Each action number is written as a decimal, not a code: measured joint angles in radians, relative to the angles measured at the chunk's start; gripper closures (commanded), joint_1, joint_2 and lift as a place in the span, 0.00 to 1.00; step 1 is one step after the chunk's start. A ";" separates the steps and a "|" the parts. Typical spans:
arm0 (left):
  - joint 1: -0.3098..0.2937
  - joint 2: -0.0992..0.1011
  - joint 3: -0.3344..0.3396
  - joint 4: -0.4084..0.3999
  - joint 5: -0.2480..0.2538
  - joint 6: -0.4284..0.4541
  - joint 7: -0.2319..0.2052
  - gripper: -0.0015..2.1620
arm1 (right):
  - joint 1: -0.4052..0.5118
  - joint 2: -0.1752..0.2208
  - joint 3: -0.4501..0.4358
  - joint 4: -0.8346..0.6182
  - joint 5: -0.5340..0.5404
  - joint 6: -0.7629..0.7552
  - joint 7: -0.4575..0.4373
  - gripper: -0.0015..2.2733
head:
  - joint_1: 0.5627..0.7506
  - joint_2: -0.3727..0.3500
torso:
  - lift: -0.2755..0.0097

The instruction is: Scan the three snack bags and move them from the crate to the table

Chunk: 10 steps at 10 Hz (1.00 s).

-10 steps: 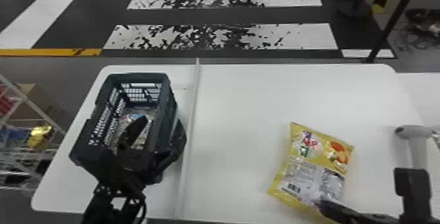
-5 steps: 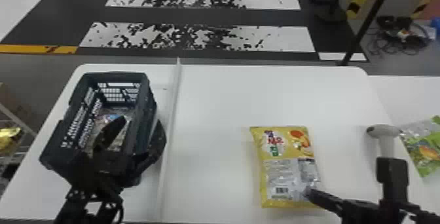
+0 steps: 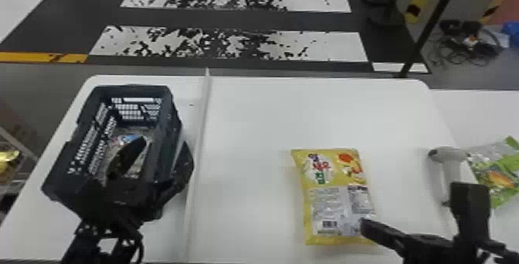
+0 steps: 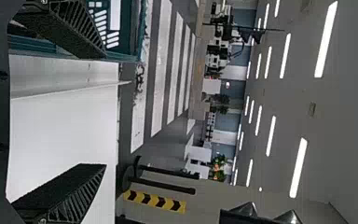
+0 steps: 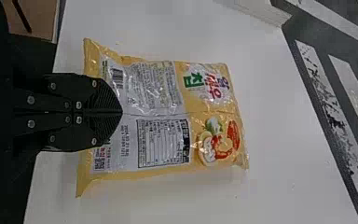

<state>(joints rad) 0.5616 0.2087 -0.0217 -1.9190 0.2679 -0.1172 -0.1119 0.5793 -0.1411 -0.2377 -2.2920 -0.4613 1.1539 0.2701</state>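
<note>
Over the crate (image 3: 162, 112), my left gripper (image 3: 156, 166) is spread, one finger above its inside and the other beyond its right wall. A clear bag with blue print (image 3: 129, 139) lies inside. In the left wrist view this gripper (image 4: 105, 111) has both fingers apart, nothing between them, one in front of the crate (image 4: 142, 37). My right gripper (image 3: 365, 226) is at the lower right part of the yellow snack bag (image 3: 332, 174), lying flat on the table. In the right wrist view this gripper (image 5: 121, 112) has its fingertips together over the printed side of the yellow bag (image 5: 205, 121).
A white handheld scanner (image 3: 450, 163) is at the right part of the table (image 3: 251, 128). A green snack bag (image 3: 502, 178) lies on the white surface farther right. A thin raised divider (image 3: 199, 136) runs between the crate and the yellow bag.
The head view has swung to the right, bringing in the green bag. The yellow bag has turned from slanted to nearly square with the table. The left gripper has stayed at the crate.
</note>
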 measured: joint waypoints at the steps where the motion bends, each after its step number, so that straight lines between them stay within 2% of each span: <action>1: 0.000 0.000 -0.003 0.000 -0.001 0.000 0.000 0.01 | -0.023 0.006 0.007 -0.002 0.000 -0.009 -0.001 0.99 | 0.70 0.55 | 0.75; 5: 0.011 0.001 -0.011 -0.004 -0.014 0.000 0.000 0.01 | -0.147 0.037 0.125 0.170 0.078 -0.326 -0.017 0.99 | 0.70 0.58 | 0.75; 7: 0.016 0.004 -0.011 -0.004 -0.018 -0.003 0.002 0.01 | -0.169 0.052 0.163 0.248 0.096 -0.402 -0.028 0.99 | 0.70 0.60 | 0.75; 10: 0.016 0.004 -0.010 -0.006 -0.018 -0.006 0.002 0.01 | -0.147 0.067 0.172 0.285 0.099 -0.446 -0.029 0.99 | 0.70 0.61 | 0.75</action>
<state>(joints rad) 0.5777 0.2122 -0.0319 -1.9248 0.2500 -0.1233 -0.1104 0.4320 -0.0742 -0.0660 -2.0067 -0.3620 0.7077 0.2407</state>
